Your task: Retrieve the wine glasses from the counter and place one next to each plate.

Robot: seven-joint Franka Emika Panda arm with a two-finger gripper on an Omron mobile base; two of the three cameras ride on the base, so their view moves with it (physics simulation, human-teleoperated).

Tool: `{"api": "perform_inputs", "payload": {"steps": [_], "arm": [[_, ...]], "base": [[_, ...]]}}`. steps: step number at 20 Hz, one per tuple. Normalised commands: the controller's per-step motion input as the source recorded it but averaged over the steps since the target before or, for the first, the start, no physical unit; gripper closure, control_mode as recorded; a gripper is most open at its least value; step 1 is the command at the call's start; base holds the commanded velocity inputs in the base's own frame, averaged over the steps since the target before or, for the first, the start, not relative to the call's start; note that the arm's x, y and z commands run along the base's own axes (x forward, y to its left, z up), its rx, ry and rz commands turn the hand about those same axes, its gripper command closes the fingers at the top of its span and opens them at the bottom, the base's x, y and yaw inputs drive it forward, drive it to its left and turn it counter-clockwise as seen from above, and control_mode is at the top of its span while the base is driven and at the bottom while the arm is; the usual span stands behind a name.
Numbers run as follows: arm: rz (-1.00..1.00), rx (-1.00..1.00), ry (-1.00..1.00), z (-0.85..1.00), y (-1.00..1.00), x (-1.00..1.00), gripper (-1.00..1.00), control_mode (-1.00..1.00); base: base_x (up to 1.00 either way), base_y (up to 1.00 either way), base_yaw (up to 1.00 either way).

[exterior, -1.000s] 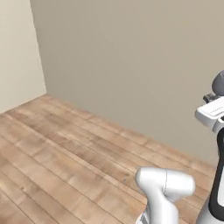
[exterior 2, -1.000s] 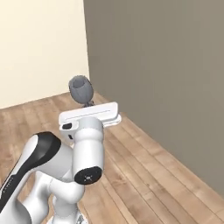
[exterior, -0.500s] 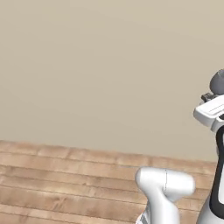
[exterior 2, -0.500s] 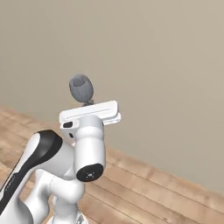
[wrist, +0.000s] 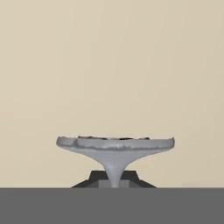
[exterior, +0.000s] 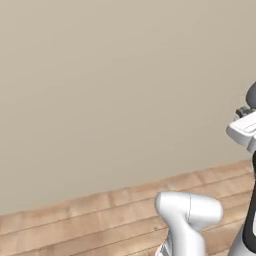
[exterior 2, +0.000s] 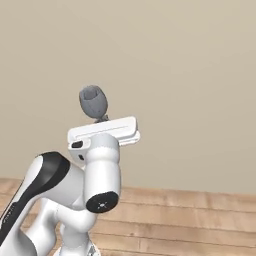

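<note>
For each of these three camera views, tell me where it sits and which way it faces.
Left base view: behind the arm's left, facing a beige wall and wood floor; white arm at lower right.
Right base view: behind its right, same wall; arm holds a wine glass upright.
Hand view: along the shut gripper, at the glass and wall.
Shared: glass, wall.

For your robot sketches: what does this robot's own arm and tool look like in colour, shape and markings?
The arm is glossy white, built of rounded tubular links, with a black band over one joint and a dark round cap on another. A flat white bar with rounded ends tops the wrist. The tool has small dark fingertips. No cables show.
</note>
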Motion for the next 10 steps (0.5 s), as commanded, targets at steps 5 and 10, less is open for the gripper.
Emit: {"api": "perform_inputs", "payload": {"steps": [5,10], "arm": [[0.0,0.0,0.0,0.0,0.0,0.0,1.0,1.0],[0.0,0.0,0.0,0.0,0.0,0.0,1.0,1.0]], "base": [[1.0,-0.44,-0.2],[1.0,-0.84,-0.09]]}}
